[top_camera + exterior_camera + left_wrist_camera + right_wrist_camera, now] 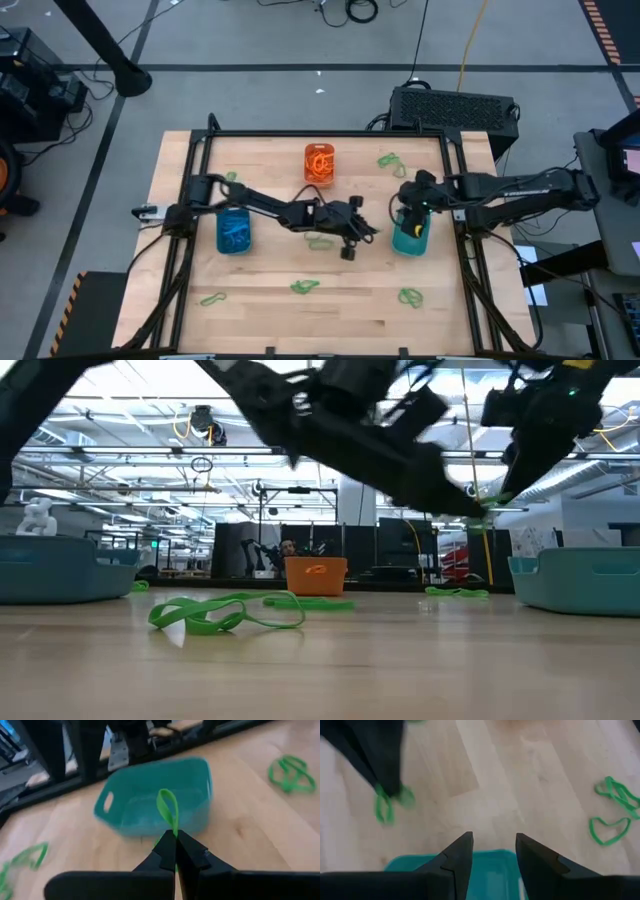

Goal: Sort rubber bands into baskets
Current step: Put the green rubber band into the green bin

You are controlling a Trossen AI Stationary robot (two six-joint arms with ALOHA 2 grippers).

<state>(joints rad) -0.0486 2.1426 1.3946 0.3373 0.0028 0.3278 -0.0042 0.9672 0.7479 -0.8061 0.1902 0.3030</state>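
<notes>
Rubber bands: one green band (168, 811) pinched between pressed-together fingers of left gripper (175, 845), near worktop centre, just beside teal basket (409, 238) at right edge; loose green bands (305, 287) scattered near front edge and far right corner. Orange basket (320, 163) at far edge holding orange bands; blue basket (234, 231) toward left holding blue bands. Right gripper (493, 851) above teal basket, fingers spread, empty.

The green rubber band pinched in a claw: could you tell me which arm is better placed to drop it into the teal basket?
Left. The left claw is shut on a green rubber band, facing the teal basket nearby. The right claw hangs open and empty over that basket.
</notes>
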